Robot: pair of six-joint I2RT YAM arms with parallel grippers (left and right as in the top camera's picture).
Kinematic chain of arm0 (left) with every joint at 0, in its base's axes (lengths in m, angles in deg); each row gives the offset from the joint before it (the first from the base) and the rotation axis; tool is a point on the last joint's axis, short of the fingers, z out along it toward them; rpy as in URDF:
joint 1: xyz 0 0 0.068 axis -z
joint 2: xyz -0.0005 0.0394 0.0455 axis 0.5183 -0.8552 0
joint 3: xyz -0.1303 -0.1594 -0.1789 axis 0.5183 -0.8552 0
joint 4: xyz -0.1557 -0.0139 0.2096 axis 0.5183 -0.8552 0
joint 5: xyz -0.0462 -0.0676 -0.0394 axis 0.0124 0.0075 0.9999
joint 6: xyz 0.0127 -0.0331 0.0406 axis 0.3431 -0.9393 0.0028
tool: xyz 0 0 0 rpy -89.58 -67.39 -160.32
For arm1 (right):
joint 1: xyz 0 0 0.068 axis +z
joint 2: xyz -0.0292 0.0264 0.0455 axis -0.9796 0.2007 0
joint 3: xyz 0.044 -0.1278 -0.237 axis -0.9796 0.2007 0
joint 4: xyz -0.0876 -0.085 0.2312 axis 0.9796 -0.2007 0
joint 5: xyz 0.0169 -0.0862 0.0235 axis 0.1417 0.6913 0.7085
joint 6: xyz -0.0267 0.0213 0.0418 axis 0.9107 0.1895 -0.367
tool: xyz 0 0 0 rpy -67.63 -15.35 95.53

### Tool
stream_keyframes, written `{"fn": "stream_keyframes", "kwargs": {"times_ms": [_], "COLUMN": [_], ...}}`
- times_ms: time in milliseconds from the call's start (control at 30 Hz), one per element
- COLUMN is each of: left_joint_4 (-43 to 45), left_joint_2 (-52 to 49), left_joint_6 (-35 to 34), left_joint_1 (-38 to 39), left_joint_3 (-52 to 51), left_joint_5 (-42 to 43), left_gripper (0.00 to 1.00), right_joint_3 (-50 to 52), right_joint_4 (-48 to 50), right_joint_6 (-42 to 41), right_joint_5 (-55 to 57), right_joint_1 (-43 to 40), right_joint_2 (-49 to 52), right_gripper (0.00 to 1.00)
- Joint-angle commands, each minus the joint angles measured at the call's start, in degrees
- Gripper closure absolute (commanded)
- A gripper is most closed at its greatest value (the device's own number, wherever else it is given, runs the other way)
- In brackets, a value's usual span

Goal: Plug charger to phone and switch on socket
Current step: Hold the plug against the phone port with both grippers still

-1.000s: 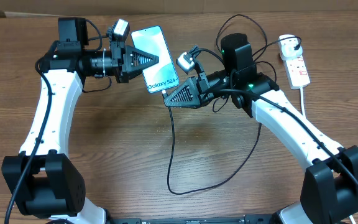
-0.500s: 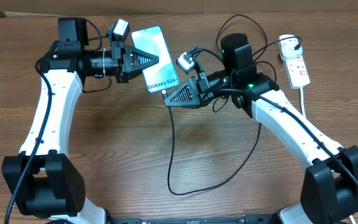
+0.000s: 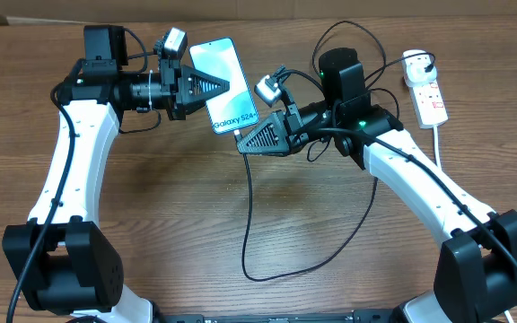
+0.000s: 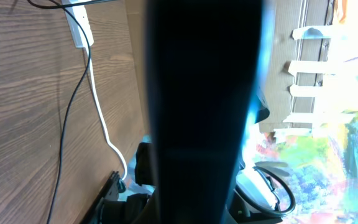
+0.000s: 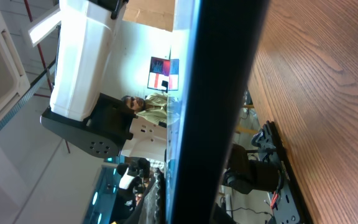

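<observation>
Cyan-screened phone point(image 3: 226, 81) lifted off tabletop point(image 3: 160, 215), left fingers point(image 3: 200, 86) clamped on its 9 o'clock edge, right fingers point(image 3: 264, 136) pinching charger point(image 3: 248, 206) at its 5 o'clock end.

Wood-grain table point(image 3: 169, 224), glossy phone point(image 3: 226, 79) screen, white plastic socket point(image 3: 431, 100)

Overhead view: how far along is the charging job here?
Done: the left end effector holds the phone lifted. In hand: the right end effector sits at its lower end, where the charger begins; seating unclear. Remaining: switching on the socket.
</observation>
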Motion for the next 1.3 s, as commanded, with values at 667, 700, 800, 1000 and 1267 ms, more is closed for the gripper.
{"fn": "stream_keyframes", "kwargs": {"times_ms": [667, 700, 800, 1000, 1267], "left_joint_4": [0.2, 0.2, 0.2, 0.2, 0.2], "left_joint_2": [0.6, 0.6, 0.6, 0.6, 0.6], "left_joint_6": [-0.6, -0.6, -0.6, -0.6, -0.6], "left_joint_1": [0.0, 0.0, 0.0, 0.0, 0.0], "left_joint_3": [0.1, 0.1, 0.1, 0.1, 0.1], "left_joint_5": [3.1, 3.1, 3.1, 3.3, 4.8], "left_gripper": [0.96, 0.96, 0.96, 0.96, 0.96], "right_joint_3": [-0.9, -0.9, -0.9, -0.9, -0.9], "right_joint_4": [0.2, 0.2, 0.2, 0.2, 0.2], "right_joint_6": [-0.1, -0.1, 0.0, 0.0, 0.1], "right_joint_5": [-0.5, -0.5, -0.5, -0.4, -0.1], "right_joint_1": [-1.0, -1.1, -1.2, -1.2, -1.2], "right_joint_2": [-0.4, -0.4, -0.4, -0.3, -0.1], "right_gripper": [0.96, 0.96, 0.96, 0.96, 0.96]}}
